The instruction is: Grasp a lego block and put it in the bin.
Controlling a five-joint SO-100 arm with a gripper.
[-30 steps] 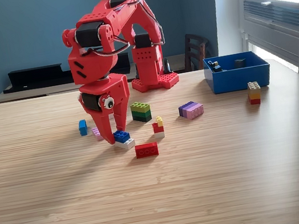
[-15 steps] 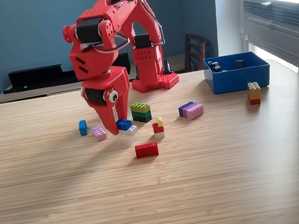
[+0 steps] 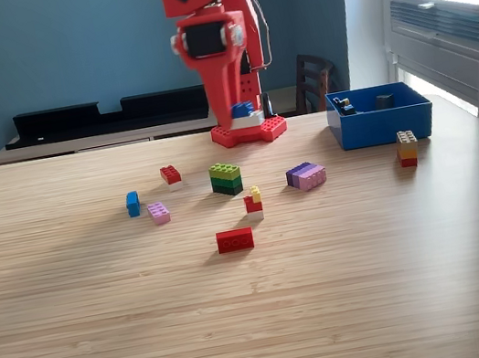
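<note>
A: Start with the big things. Where does everything sit?

B: The counter (image 3: 265, 323) runs across the whole frame. The red arm (image 3: 209, 17) rises from its base at the back, near the middle. The bin (image 3: 381, 123) sits at the back toward the exterior view's right, with a couple of small dark pieces already inside.

A: And the pincer?

B: The pincer (image 3: 243, 113) hangs raised above the counter, in front of the arm's base, pointing down. It is clamped on a blue and white block (image 3: 245, 113), which shows between its tips.

A: So what does the coming move turn on?

B: The bin lies to the exterior view's right of the pincer, and lower than the held block. My reading is that the arm must swing that way until the block hangs over the open top. The bin's long side runs across the view, so there is a wide target along the direction of the swing.

A: Anything in the way?

B: Nothing stands between them that I can see. Loose blocks lie well in front: a green stack (image 3: 226, 179), a purple block (image 3: 307, 175), a red brick (image 3: 235, 240). A pale-yellow-topped stack (image 3: 407, 148) sits just in front of the bin.
</note>
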